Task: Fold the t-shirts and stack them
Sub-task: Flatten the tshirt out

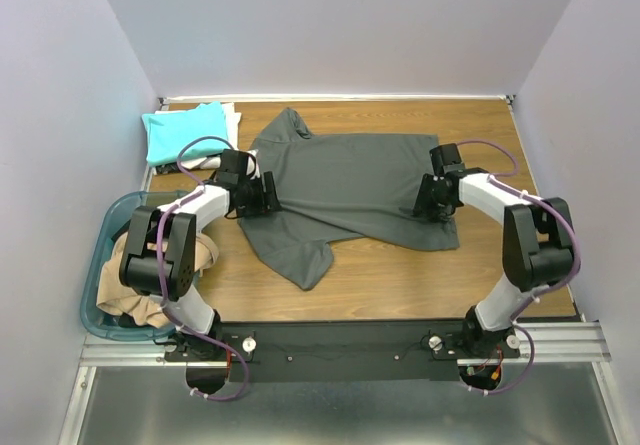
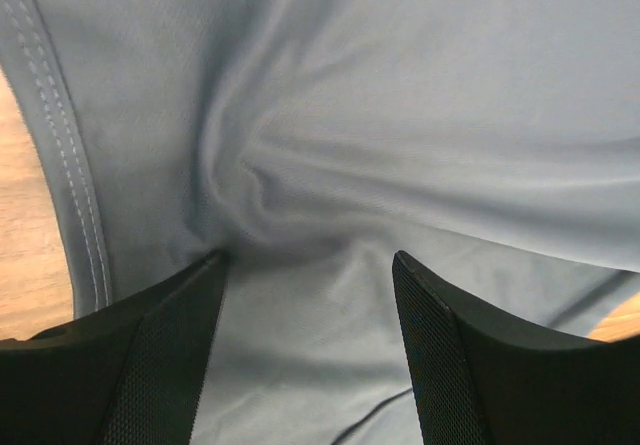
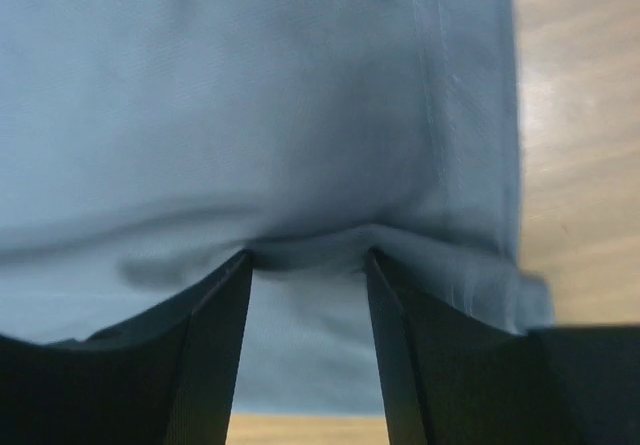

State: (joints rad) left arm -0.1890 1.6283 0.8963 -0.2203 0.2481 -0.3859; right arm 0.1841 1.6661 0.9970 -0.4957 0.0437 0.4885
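Left jaws and right jaws both stand apart, tips pressed into the grey shirt (image 1: 350, 180), cloth puckering between; it lies spread mid-worktop (image 1: 400, 285), hem toward the right edge; first fold apparently starting; next, both must pinch and lift together.

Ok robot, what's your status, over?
Left gripper and right gripper pressed into grey t-shirt, grip unclear. Shirt spread, unfolded. Nothing on it.

Table (image 1: 400, 290) wood bare along near edge and far right; dark grey shirt (image 1: 350, 180) covers centre, teal shirt (image 1: 185, 130) blocks far left, basket (image 1: 90, 290) near left
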